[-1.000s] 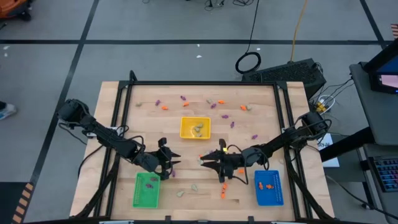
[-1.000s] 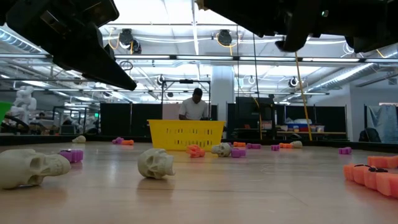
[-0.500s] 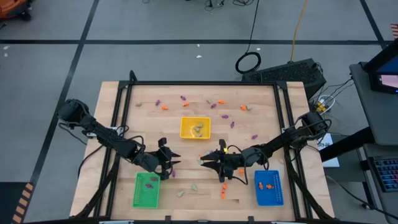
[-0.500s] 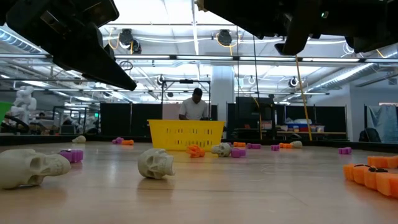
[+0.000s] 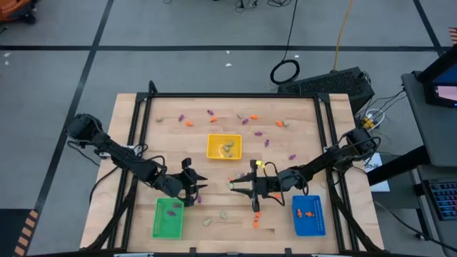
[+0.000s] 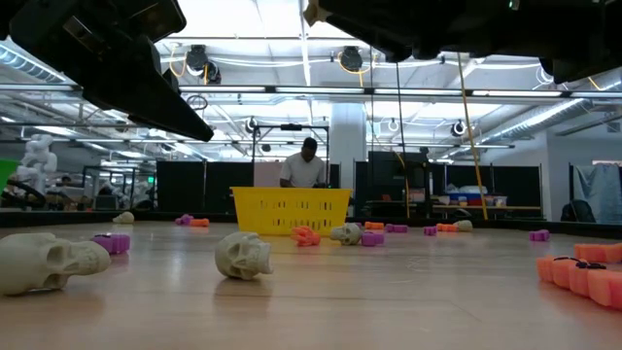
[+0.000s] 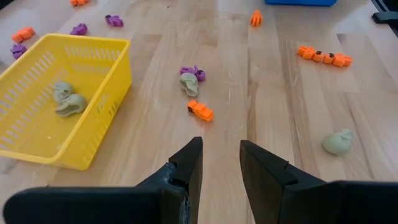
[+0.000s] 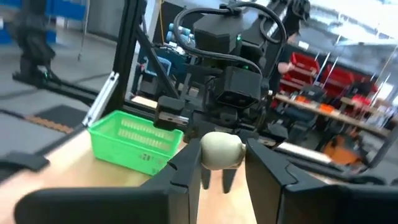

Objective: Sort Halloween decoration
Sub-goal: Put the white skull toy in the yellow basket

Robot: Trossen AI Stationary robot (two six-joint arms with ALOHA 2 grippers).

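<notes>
Right gripper (image 8: 224, 163) pinches pale skull (image 8: 221, 150) between fingers, up off table. Sits near table middle, at 5 o'clock from yellow basket (image 5: 224, 146). Since earlier picture, wrist has turned a bit, arm no higher in low view.

Left gripper (image 7: 221, 163) has not moved, at 7 o'clock from yellow basket, just above green basket (image 5: 168, 217). Fingers a little apart, holding nothing.

Orange, purple, pale trinkets lie spread on table (image 5: 307, 128), same spots. Two orange pieces in blue basket (image 5: 308, 215). Pale skulls in yellow basket.

I can read no text, label, number or sign anywhere around my claws.
</notes>
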